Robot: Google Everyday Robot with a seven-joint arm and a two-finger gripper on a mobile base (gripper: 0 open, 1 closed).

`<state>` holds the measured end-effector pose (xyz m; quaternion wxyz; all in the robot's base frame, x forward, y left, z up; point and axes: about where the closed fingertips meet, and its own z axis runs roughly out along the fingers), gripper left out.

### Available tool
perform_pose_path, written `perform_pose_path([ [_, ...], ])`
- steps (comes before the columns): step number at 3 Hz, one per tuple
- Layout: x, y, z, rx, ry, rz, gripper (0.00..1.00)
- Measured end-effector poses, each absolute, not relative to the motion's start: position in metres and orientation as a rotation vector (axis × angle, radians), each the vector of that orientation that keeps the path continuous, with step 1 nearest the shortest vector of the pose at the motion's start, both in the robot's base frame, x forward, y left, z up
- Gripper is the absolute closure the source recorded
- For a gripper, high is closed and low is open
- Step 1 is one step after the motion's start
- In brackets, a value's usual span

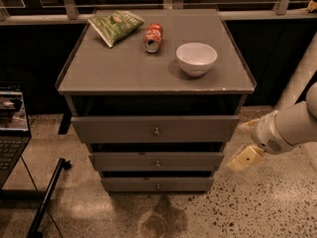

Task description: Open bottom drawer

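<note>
The bottom drawer (133, 184) is the lowest and narrowest of three grey fronts on the cabinet, with a tiny round metal knob (158, 186) at its centre. It sits pushed in. My gripper (243, 142) hangs to the right of the cabinet at about the height of the middle drawer (124, 161), apart from it. Its two cream fingers (245, 158) are spread, with nothing between them. It is above and to the right of the bottom drawer's knob.
The cabinet top (114, 68) carries a green snack bag (115, 26), a red can (153, 37) on its side and a white bowl (196, 58). The top drawer (109, 129) is widest. A laptop (11, 128) and a black pole (47, 197) stand at left on the speckled floor.
</note>
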<state>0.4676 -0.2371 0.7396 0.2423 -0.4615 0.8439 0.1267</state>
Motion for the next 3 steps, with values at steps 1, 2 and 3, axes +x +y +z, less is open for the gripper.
perform_pose_path([
  [1, 0.4675, -0.2370, 0.7401, -1.262, 2.306, 0.345, 0.41],
  [2, 0.4675, -0.2370, 0.7401, -1.262, 2.306, 0.345, 0.64],
  [3, 0.4666, -0.2350, 0.7368, -1.256, 2.303, 0.347, 0.88],
])
